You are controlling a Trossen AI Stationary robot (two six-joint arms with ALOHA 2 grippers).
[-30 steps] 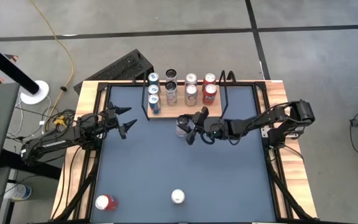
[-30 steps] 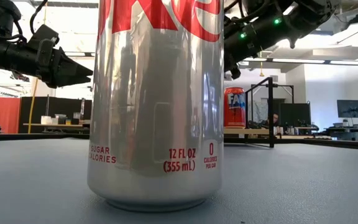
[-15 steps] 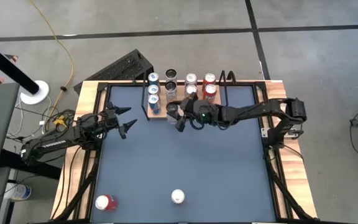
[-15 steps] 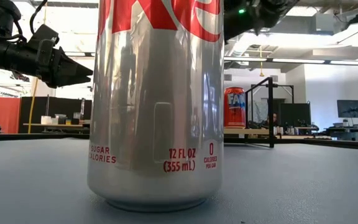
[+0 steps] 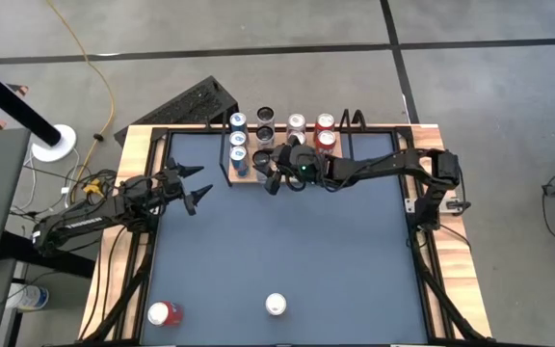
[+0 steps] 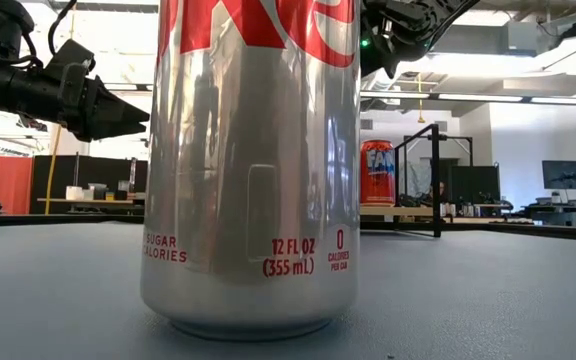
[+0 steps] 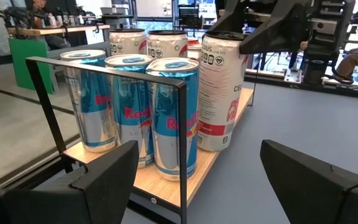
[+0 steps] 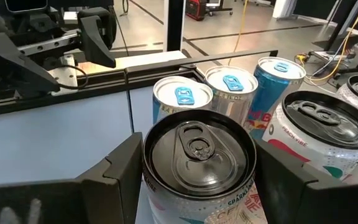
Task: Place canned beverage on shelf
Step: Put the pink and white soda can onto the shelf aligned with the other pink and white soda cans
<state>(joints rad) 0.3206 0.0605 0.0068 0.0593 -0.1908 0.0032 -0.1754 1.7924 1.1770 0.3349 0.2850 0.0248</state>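
Note:
The shelf (image 5: 249, 180) is a light-wood board in a black rail frame at the table's far edge. It holds several upright cans, including blue ones (image 7: 129, 106) at its left. My right gripper (image 5: 272, 170) reaches in from the table's right and is shut on a white can with a dark top (image 8: 199, 155). This can also shows in the left wrist view (image 7: 219, 93), at the shelf's front edge. My left gripper (image 5: 194, 186) is open and empty, to the left of the shelf. My right gripper pinches the white can's upper side wall (image 8: 148, 180) between its two fingers, one on each side just below the rim. The fingers come from the table's right, slanting down. The can stands upright with its base (image 7: 215, 144) on the shelf's board.
A silver can (image 5: 276, 305) stands near the table's near edge and fills the low view (image 6: 248, 170). A red can (image 5: 165, 313) stands at the near left corner. The black rail (image 7: 182, 143) frames the shelf's left end.
My right gripper has carried the white can from the open table toward the far edge and a little left, up to the shelf. The can has stayed upright and now stands at the shelf's front edge beside the other cans.

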